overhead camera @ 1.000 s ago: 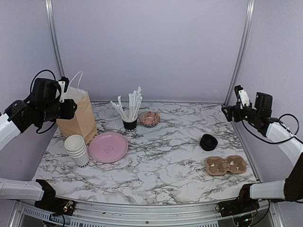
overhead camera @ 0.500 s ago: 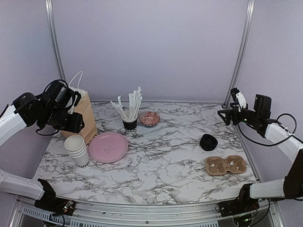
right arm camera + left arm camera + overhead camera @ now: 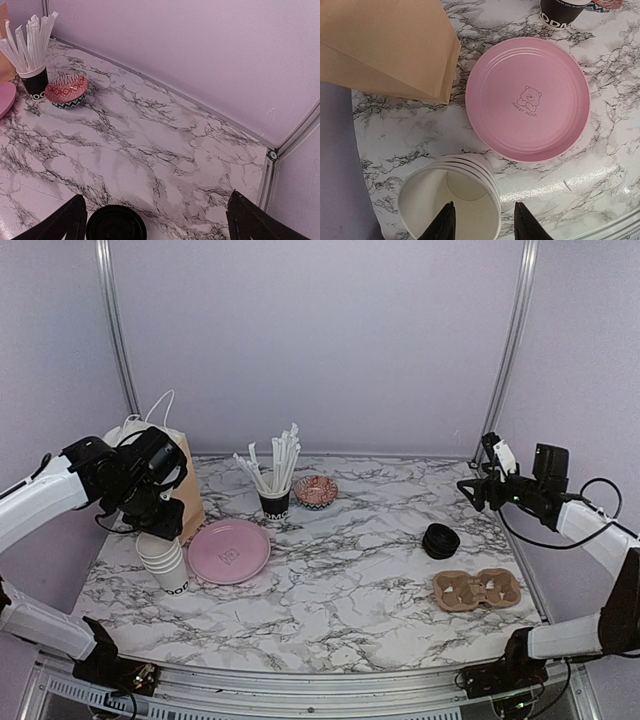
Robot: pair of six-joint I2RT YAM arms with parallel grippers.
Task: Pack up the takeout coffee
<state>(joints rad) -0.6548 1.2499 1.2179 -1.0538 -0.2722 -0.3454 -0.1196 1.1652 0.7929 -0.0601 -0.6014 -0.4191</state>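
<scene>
**Top external.** No lidded cup, the takeout coffee as such, shows in any view. On the marble table (image 3: 350, 600) a stack of lidless white cups (image 3: 165, 560) stands at the left, beside a pink plate (image 3: 229, 551) and in front of a paper bag (image 3: 190, 498). Stacked black lids lie well apart at the right, near a pulp cup carrier (image 3: 477, 589). The left claw (image 3: 163, 527) hangs just over the stack; the right claw (image 3: 478, 487) is in the air behind the lids.

**Left wrist.** The left claw (image 3: 485, 207) is partly open and grips nothing. One finger is over the top cup's mouth and the other outside its rim, so the cup wall lies between the jaws; whether they touch it cannot be told. Probable risks: a hard closure would crease the thin paper wall, nested cups could rise together, and a sideways drag could tip the stack towards the plate.

**Right wrist.** The right claw (image 3: 156, 197) is spread wide and empty, with the lids low between its fingers and not in contact. Probable risk: an off-centre descent would push the lids across the smooth marble — not seat them between the fingers.
</scene>
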